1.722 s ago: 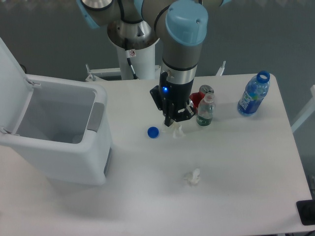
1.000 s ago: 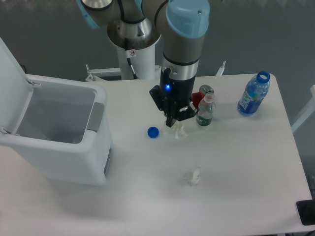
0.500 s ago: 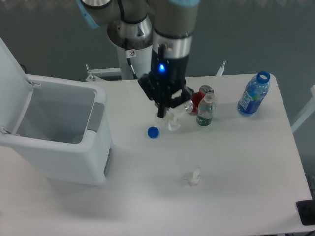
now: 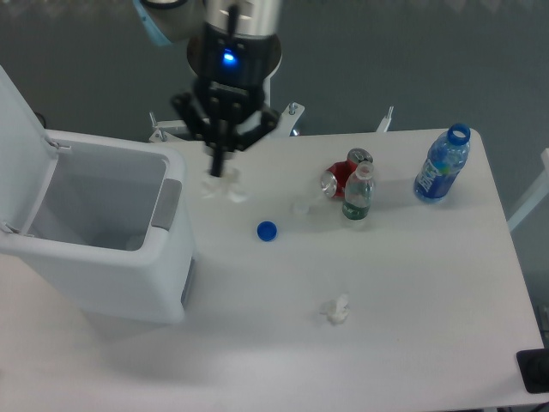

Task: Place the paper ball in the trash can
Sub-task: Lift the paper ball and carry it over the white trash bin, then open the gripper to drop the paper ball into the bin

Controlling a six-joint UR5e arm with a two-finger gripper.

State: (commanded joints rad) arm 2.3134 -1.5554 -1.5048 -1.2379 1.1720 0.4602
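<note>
My gripper (image 4: 220, 168) is shut on the paper ball (image 4: 221, 185), a small wrinkly white wad, and holds it in the air above the table. It hangs just right of the trash can (image 4: 101, 232), a large boxy white bin with a grey front panel and its lid (image 4: 15, 146) standing open at the left. The ball is close to the bin's right rim, not over the opening. The image of the ball is slightly blurred.
A blue bottle cap (image 4: 267, 230) lies on the table (image 4: 412, 283). A second white wad with a pointed tip (image 4: 336, 310) lies at the front middle. A red can (image 4: 343, 177) on its side, a small bottle (image 4: 358, 194) and a blue water bottle (image 4: 442, 163) are at the right.
The gripper closed on the paper ball beside the blue cap, lifted it off the table and carried it up and left toward the trash can.
</note>
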